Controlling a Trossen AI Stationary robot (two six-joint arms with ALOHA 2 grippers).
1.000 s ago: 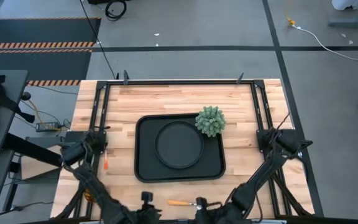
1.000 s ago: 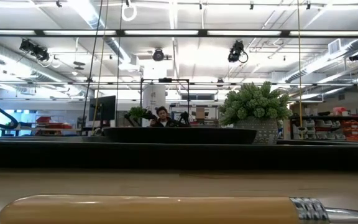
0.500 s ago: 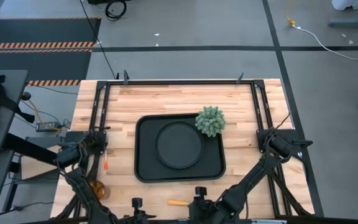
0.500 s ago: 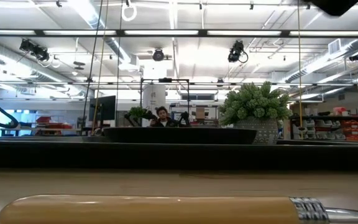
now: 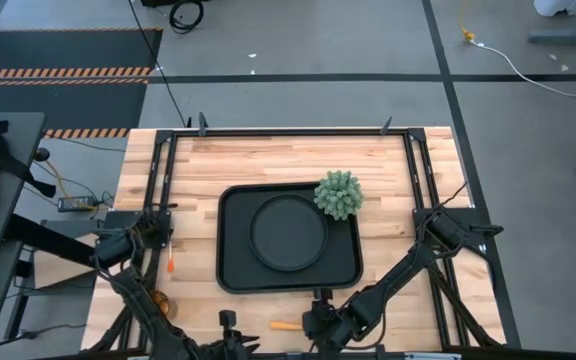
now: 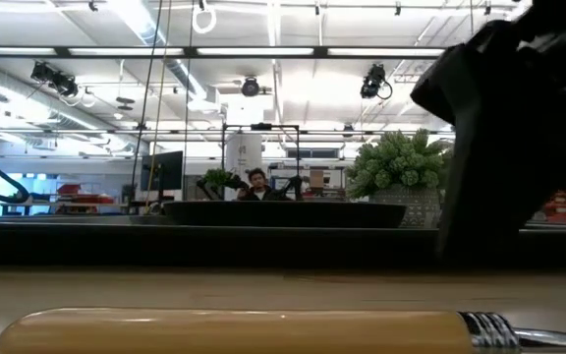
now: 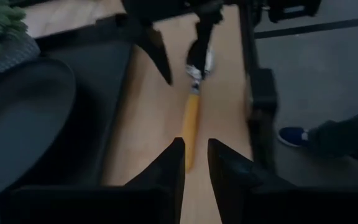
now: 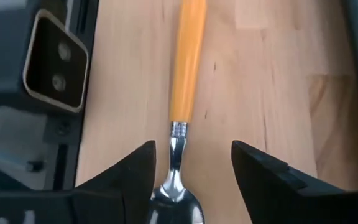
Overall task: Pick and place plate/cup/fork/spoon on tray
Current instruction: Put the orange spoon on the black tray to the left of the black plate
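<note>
The spoon (image 5: 286,325), with a yellow-orange handle and a silver bowl, lies flat on the table by the near edge, in front of the tray (image 5: 236,270). The plate (image 5: 288,232) lies on the tray. My right gripper (image 8: 191,149) is open above the spoon's bowl end (image 8: 176,202), one finger on each side, touching nothing that I can see. My left gripper (image 7: 195,146) is open by a narrow gap, empty, and points along the spoon's handle (image 7: 191,127) from the left. The fork (image 5: 169,262) and the cup (image 5: 156,304) are on the table left of the tray.
A potted green plant (image 5: 338,194) stands at the tray's far right corner. Black frame rails (image 5: 158,190) run along the table's left and right sides. In the low view the right arm (image 6: 519,147) looms dark at the right, and a person shows far behind the table.
My right gripper has come down toward the spoon's bowl end. It has entered the low view from the top right. The spoon has stayed where it was.
</note>
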